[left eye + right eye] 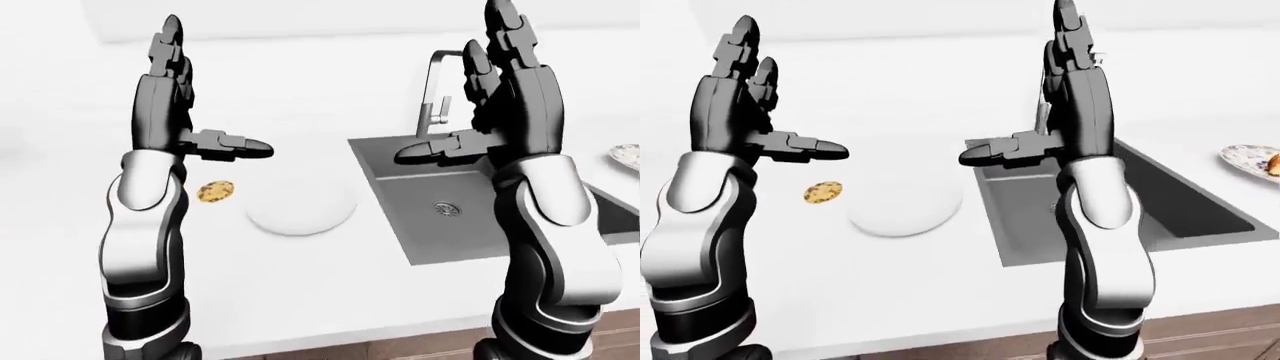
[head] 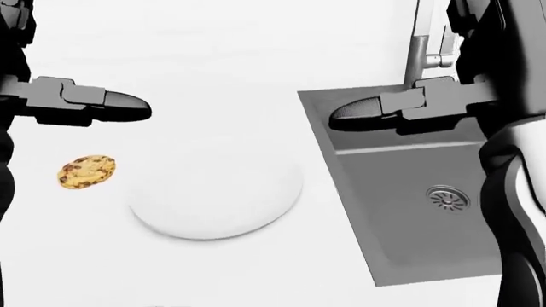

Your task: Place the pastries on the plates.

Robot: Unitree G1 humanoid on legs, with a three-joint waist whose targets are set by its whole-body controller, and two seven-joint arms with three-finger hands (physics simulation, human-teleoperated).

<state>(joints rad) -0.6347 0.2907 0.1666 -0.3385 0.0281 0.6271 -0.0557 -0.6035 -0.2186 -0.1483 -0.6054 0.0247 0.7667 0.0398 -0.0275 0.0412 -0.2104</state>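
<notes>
Nothing grasped yet: cookie beside empty plate

Both arms are raised over the white countertop (image 2: 213,64), neither holding anything. Left three-finger black hand (image 1: 175,82) stands with fingers spread wide and upright, thumb (image 1: 235,146) jutting toward view centre. Right three-finger black hand (image 1: 505,67) is the same, wide open, thumb (image 1: 430,152) pointing left above the grey rectangular sink (image 2: 409,211) with its metal tap (image 1: 432,97).

Round golden-brown chocolate-chip cookie (image 2: 86,171) lies flat on the countertop, just left of the plain round white plate (image 2: 215,198), apart from it, not touching. Plate is bare. A second, patterned plate (image 1: 1250,161) shows at the far right edge of the right-eye view, something orange-brown on it, too cropped to name.

Judgement: cookie is likely light, thin, rigid but brittle, so a hard pinch could crack it. It lies flat, so fingers must catch opposite rim edges or scoop under one side, gently. Left hand is nearest; the move to the plate is short
</notes>
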